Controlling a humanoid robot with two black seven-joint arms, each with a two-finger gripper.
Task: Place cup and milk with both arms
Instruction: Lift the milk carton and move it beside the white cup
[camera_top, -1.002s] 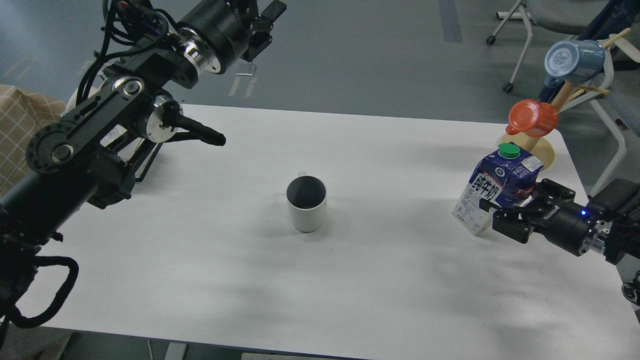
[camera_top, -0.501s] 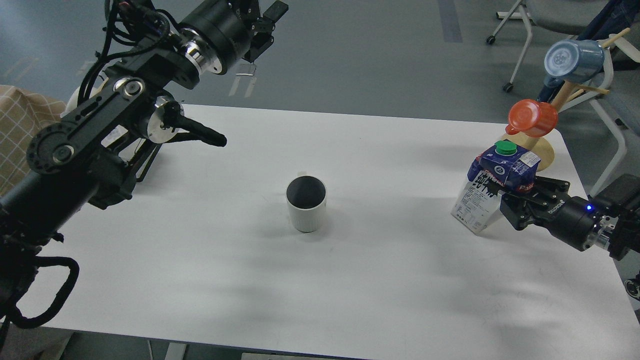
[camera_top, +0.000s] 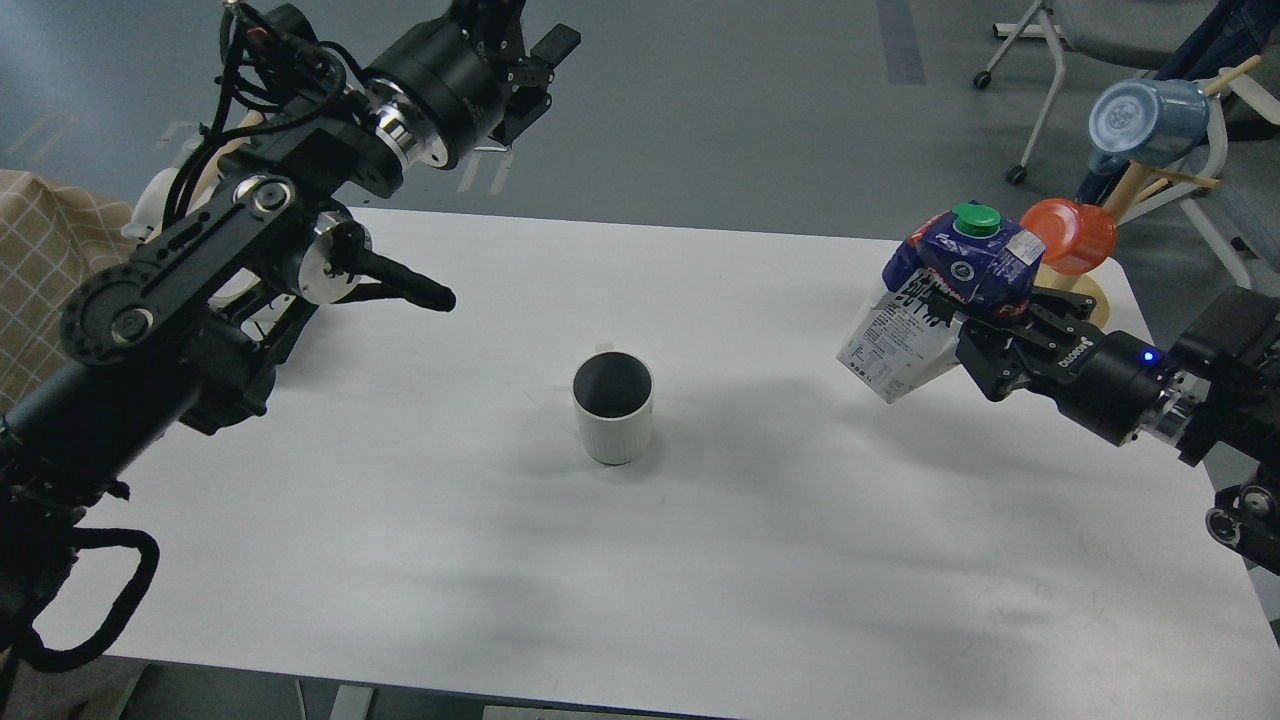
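Note:
A white ribbed cup (camera_top: 613, 410) with a dark inside stands upright near the middle of the white table (camera_top: 400, 520). My right gripper (camera_top: 975, 335) is shut on a blue and white milk carton (camera_top: 935, 300) with a green cap and holds it tilted above the table's right side. My left gripper (camera_top: 535, 65) is raised above the table's left side, far from the cup; its fingers look spread, and it holds nothing.
A wooden mug rack (camera_top: 1085, 290) at the table's far right corner carries an orange cup (camera_top: 1070, 235) and a blue cup (camera_top: 1145, 120), just behind the carton. Office chairs (camera_top: 1090, 40) stand on the floor behind. A checked cloth (camera_top: 40, 260) lies at the left.
My right gripper has lifted the milk carton off the table and carried it up and to the left. The left arm shifted slightly. The cup has not moved.

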